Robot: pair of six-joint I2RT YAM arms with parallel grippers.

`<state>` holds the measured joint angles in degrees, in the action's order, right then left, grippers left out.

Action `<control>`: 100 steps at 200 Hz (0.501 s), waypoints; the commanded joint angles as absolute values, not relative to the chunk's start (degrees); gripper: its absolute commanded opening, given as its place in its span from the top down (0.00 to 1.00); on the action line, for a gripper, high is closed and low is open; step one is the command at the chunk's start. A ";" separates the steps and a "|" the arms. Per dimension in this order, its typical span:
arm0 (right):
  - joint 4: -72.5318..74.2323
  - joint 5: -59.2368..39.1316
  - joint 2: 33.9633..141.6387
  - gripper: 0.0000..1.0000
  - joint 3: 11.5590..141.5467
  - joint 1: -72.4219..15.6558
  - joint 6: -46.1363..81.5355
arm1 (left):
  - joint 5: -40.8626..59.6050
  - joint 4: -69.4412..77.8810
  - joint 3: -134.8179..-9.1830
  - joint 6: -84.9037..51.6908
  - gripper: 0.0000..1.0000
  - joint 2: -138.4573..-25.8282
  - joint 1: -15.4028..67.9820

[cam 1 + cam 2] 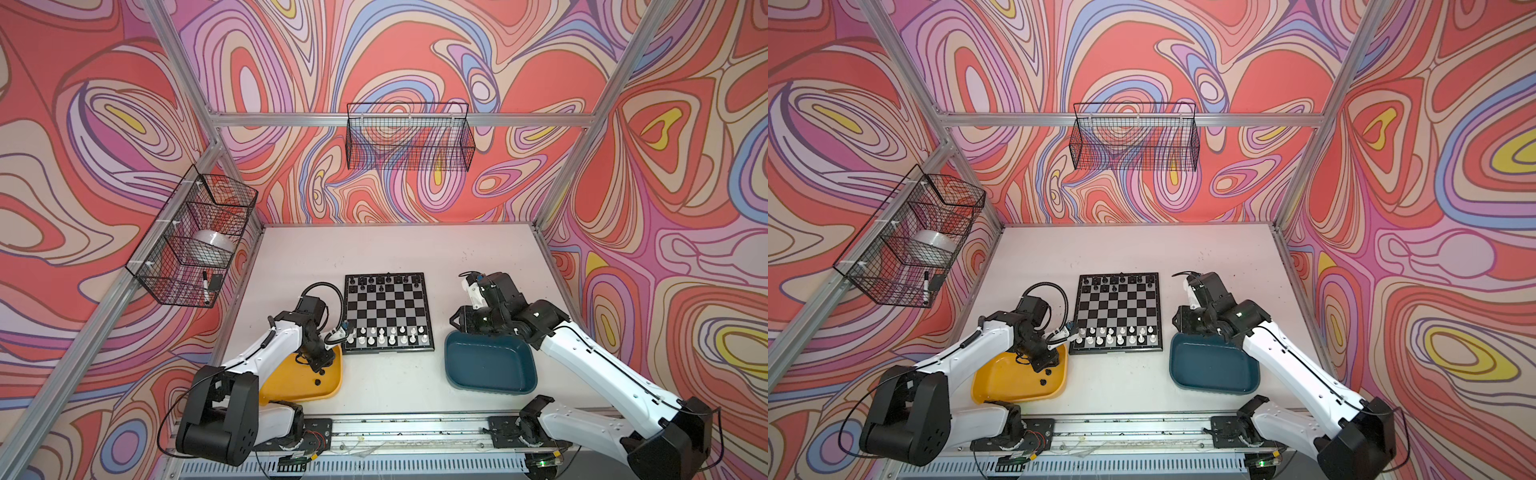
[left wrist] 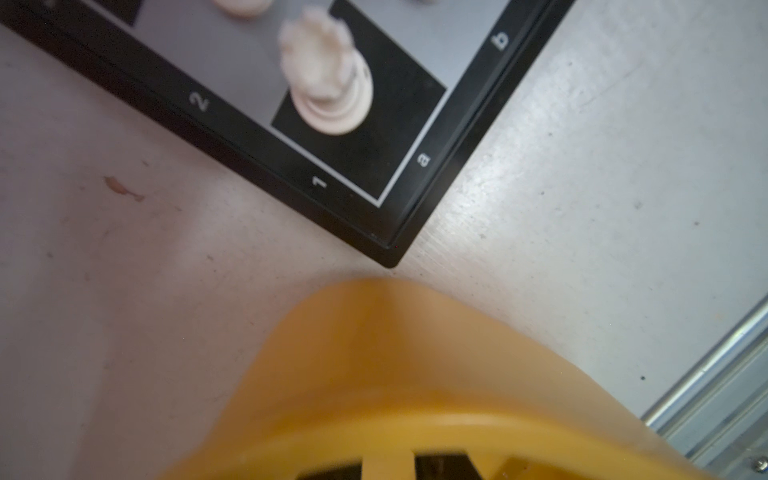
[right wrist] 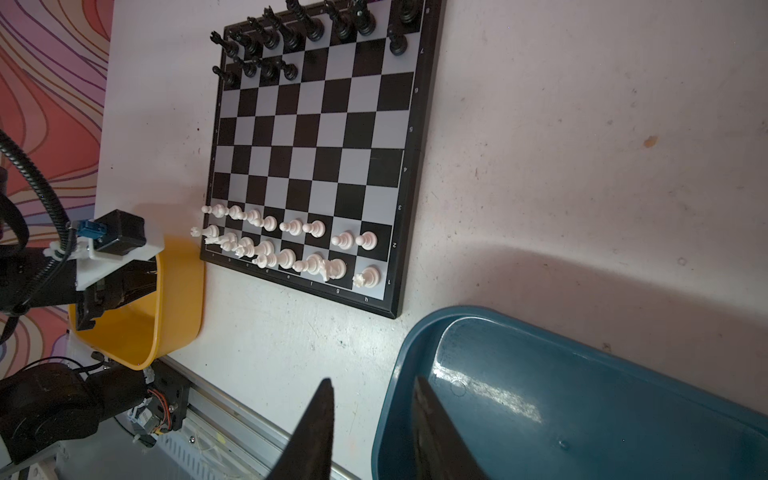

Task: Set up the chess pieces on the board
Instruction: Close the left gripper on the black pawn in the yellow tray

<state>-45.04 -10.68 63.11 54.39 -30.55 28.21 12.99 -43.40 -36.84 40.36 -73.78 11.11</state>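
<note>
The left end effector [image 1: 319, 366] dips into the shallow yellow plastic tray [image 1: 291, 390] at the lower left of a top view. Its jaws are slightly apart, but from here I can't tell whether anything is in them. Two tiny glossy black plastic chessmen [image 1: 318, 381] lie loose in that tray just below it in the frame, near it but apparently not touching.

The flat square chessboard with black and silver-grey checks [image 1: 388, 309] sits mid-frame on the white counter [image 1: 395, 249], its lower-left corner just beside the tray. The white plastic chessmen [image 1: 386, 336] fill its two lower rows. Near its upper edge, the black pawn row [image 1: 371, 287] shows gaps.

So the step in hand looks like fetching a black pawn. Close squarely on the head, lift straight up, carry it high over the white rows, and set it down upright.

The right end effector [image 3: 372, 380] hangs over the rim of the teal plastic tray [image 1: 490, 365], jaws partly apart and empty.
</note>
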 commanded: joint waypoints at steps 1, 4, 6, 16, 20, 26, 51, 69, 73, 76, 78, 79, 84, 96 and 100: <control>-45.63 -10.03 62.15 0.68 53.88 -30.41 28.65 | 12.94 -42.98 -36.34 41.12 0.78 -72.78 11.43; -45.66 -10.04 62.15 0.68 53.88 -30.41 28.65 | 12.92 -42.90 -36.41 41.05 0.78 -72.71 11.43; -45.69 -10.09 62.19 0.68 53.88 -30.41 28.65 | 12.94 -42.89 -36.42 40.98 0.78 -72.69 11.43; -45.72 -10.07 62.14 0.68 53.99 -30.41 28.65 | 13.05 -43.02 -36.40 40.99 0.78 -72.60 11.43; -45.70 -10.11 62.14 0.67 53.97 -30.45 28.65 | 13.05 -42.98 -36.43 41.00 0.78 -72.63 11.47; -45.78 -10.02 62.05 0.68 54.01 -30.41 28.64 | 13.09 -42.98 -36.41 41.02 0.79 -72.60 11.51; -45.84 -10.03 61.99 0.68 54.05 -30.41 28.68 | 12.95 -42.97 -36.39 41.04 0.81 -72.45 11.46; -45.93 -10.10 61.97 0.68 54.17 -30.41 28.73 | 12.82 -42.98 -36.35 41.13 0.81 -72.25 11.51; -45.96 -10.08 61.93 0.68 54.14 -30.41 28.74 | 12.75 -43.02 -36.38 41.19 0.81 -72.25 11.50; -45.95 -10.10 61.88 0.68 54.18 -30.41 28.74 | 12.74 -43.02 -36.31 41.22 0.81 -72.25 11.44; -45.90 -10.04 61.88 0.68 54.22 -30.41 28.74 | 12.70 -42.99 -36.30 41.22 0.81 -72.27 11.43; -45.89 -10.03 61.88 0.68 54.18 -30.41 28.74 | 12.72 -42.98 -36.30 41.13 0.81 -72.21 11.47; -45.95 -10.03 61.88 0.68 54.17 -30.41 28.81 | 12.68 -42.98 -36.38 41.14 0.82 -72.16 11.49; -46.04 -10.02 61.89 0.68 54.23 -30.41 28.76 | 12.66 -43.07 -36.38 41.22 0.83 -72.01 11.60; -46.01 -10.06 61.83 0.68 54.27 -30.41 28.74 | 12.71 -43.07 -36.39 41.13 0.83 -71.94 11.56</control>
